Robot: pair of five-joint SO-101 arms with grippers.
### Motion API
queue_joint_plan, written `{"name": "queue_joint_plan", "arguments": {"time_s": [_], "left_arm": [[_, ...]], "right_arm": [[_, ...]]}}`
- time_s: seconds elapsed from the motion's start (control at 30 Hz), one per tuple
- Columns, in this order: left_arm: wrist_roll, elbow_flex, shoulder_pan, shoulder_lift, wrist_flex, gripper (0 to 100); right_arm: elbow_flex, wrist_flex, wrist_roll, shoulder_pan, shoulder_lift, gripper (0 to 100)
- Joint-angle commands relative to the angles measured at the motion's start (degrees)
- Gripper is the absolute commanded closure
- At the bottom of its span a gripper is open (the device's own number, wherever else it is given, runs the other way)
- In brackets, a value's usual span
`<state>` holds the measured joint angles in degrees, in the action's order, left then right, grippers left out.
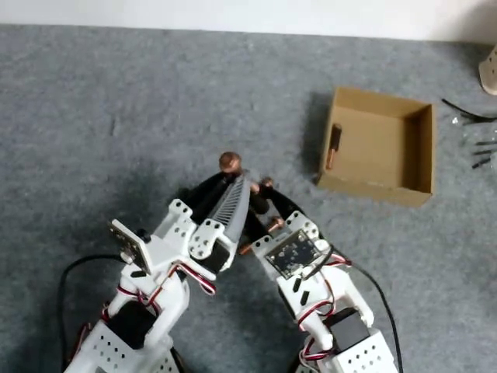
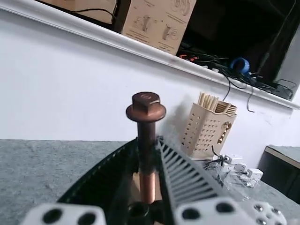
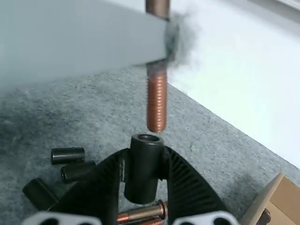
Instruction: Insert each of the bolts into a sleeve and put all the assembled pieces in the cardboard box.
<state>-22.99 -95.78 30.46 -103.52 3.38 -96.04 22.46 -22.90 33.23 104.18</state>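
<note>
1. We see a worktop (image 1: 93, 116) covered in grey, nubby, carpet-like fabric, and it carries the cardboard box and everything else.
2. The cardboard box (image 1: 373, 190) is a plain brown, open-topped, roughly square tray with low walls. It holds one assembled piece.
3. The left fingers (image 2: 187, 173) are black, ribbed plastic on a white printed body. They are narrowed around a bolt and hold it upright, near the box but apart from it, off the wall where the assembled piece lies.
4. The right fingers (image 3: 187, 185), of the same black ribbed make, are clamped on a sleeve and hold it upright, directly below the bolt on that same side of the box.
5. The bolt (image 2: 146, 108) is copper-coloured metal with a flanged hexagonal head, a smooth upper shank and a threaded lower end. Its tip hangs just above the sleeve's mouth, and we cannot tell whether the two touch.
6. The sleeve (image 3: 143, 164) is a short, matt black tube with its open bore facing up.
7. The assembled piece (image 1: 334, 144) is a dark sleeve with copper showing at one end, and it lies inside the box along that near wall.
8. Three loose sleeves (image 3: 68, 154), black and cylindrical, lie on their sides on the fabric, farther from the box than the held sleeve.
9. A loose bolt (image 3: 140, 214), also copper, lies flat just under the right fingers.
</note>
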Motion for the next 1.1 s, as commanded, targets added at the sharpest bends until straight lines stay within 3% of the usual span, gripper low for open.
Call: {"name": "queue_joint_plan", "arguments": {"time_s": [0.0, 0.17, 1.07], "left_arm": [[-0.53, -1.36, -0.92, -0.84, 1.14, 99], [-0.53, -1.36, -0.57, -0.84, 5.36, 99], [-0.62, -1.36, -2.86, -0.75, 6.95, 99]], "right_arm": [[-7.25, -0.13, -0.53, 0.31, 1.27, 99.4], [-7.25, -0.13, -0.44, 0.31, 1.27, 99.4], [-7.34, -3.03, 2.29, 1.71, 1.19, 99.4]]}}
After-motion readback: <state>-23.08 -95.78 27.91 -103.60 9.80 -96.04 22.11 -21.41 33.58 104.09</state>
